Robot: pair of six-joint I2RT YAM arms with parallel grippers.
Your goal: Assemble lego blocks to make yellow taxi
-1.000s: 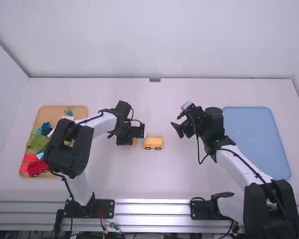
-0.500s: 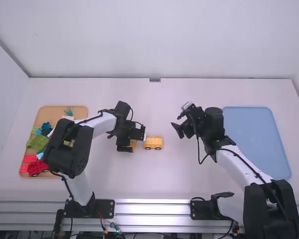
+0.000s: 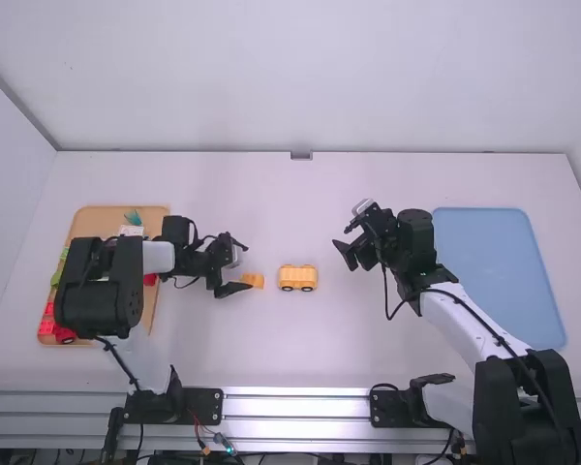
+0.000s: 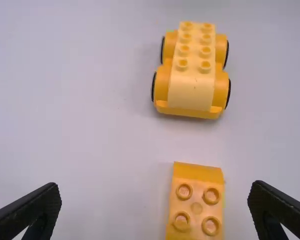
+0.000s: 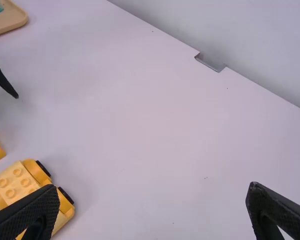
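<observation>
Gripper (image 4: 156, 186), left, black, jaws apart; small yellow four-stud plastic brick (image 4: 196, 205) near, on white table (image 3: 310, 349), likely light, stiff, best pinched by straight sides; yellow wheeled plastic base (image 3: 297, 279) beyond; black right gripper (image 5: 154, 186) spread.

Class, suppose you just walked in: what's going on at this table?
One of two robot arms is at work on a yellow toy taxi. The open left gripper is close to a small yellow studded plastic block, holding nothing. Beyond that block stands a yellow wheeled car base, studded on top; the two are apart. The right gripper is open and empty off to the other side. The taxi isn't assembled yet.
</observation>
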